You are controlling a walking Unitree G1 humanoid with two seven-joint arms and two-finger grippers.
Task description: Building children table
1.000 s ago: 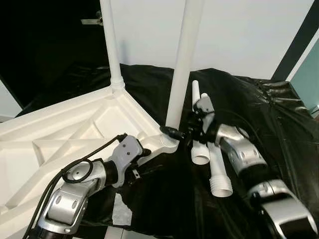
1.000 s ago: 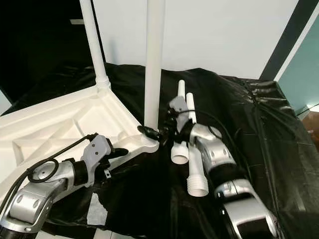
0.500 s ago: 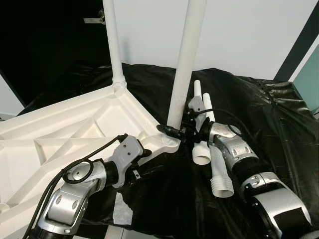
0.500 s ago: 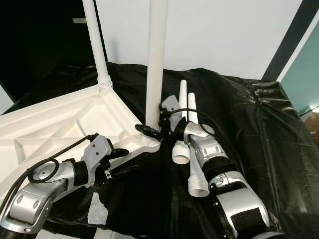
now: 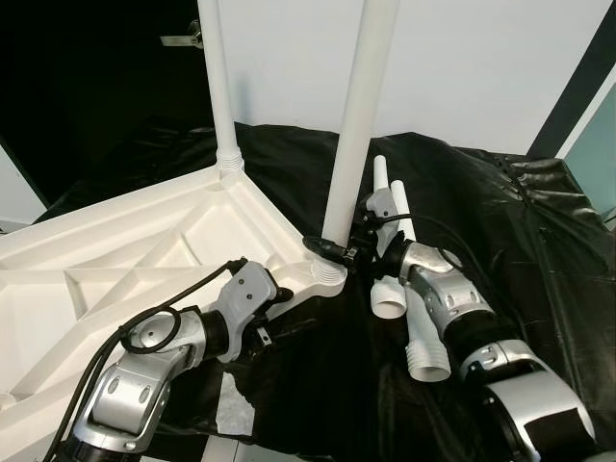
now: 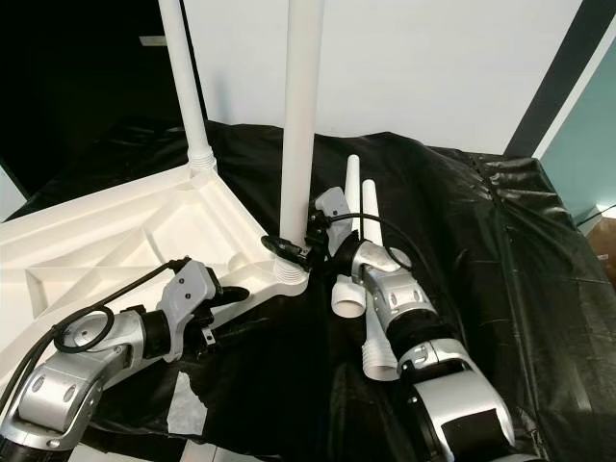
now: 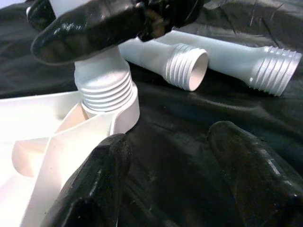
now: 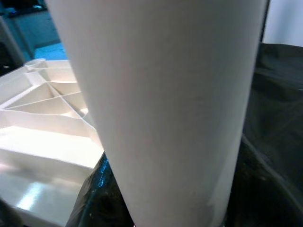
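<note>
Pale wall [image 5: 462,67] behind; dark opening [image 5: 87,87] at left. Crumpled black sheet [image 5: 539,221] covers surface. Black strip [image 6: 568,67], teal panel [image 6: 592,144] at right.

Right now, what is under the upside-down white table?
A crinkly black sheet lies under the white tabletop and spreads out past it, with two loose table legs resting on it. What the sheet covers cannot be seen.

You see a smooth matt white plastic tabletop [image 5: 125,250], white plastic legs [image 5: 358,125] with ridged threaded ends, a glossy crinkled black sheet [image 5: 520,221], glossy black rubbery fingers [image 7: 246,175], brushed silver metal arms [image 5: 135,385]
</note>
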